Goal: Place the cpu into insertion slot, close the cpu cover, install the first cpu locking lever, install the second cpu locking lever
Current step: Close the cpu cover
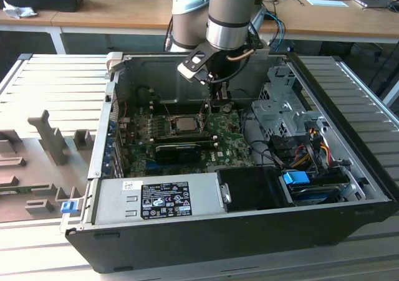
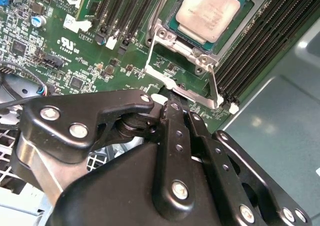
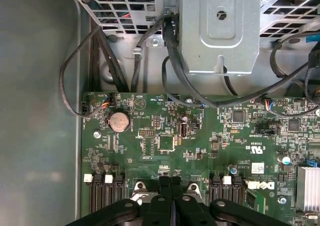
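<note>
Green motherboard (image 2: 75, 45), grey-topped cpu (image 2: 207, 10), silver cpu cover (image 2: 190, 92), black pincer (image 2: 174, 105), black computer case (image 1: 249, 237)

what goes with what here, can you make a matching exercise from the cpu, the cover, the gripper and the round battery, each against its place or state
Things:
1. cpu
2. cover
3. gripper
4. battery

Places or states:
A. black, at the cover's free edge
B. round disc on the green board
C. lying flat, grey top up
D. swung open, its window not over the cpu

Pairs: 1-C, 2-D, 3-A, 4-B
</note>
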Controlling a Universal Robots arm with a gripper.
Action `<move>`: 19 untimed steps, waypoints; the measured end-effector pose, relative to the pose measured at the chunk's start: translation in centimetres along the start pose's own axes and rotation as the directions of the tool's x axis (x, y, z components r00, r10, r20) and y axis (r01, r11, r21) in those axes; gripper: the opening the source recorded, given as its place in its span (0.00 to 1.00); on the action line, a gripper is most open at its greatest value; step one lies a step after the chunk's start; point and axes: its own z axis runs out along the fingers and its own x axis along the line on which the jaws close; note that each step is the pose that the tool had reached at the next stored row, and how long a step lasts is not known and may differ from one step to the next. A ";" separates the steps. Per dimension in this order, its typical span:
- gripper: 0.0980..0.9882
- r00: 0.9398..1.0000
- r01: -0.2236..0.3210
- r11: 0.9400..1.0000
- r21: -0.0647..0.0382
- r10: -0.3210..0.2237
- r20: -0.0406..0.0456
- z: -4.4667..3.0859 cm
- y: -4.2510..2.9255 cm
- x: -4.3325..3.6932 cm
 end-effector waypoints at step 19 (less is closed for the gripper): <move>0.01 1.000 0.000 1.000 0.000 0.000 0.000 0.00 -0.44 0.01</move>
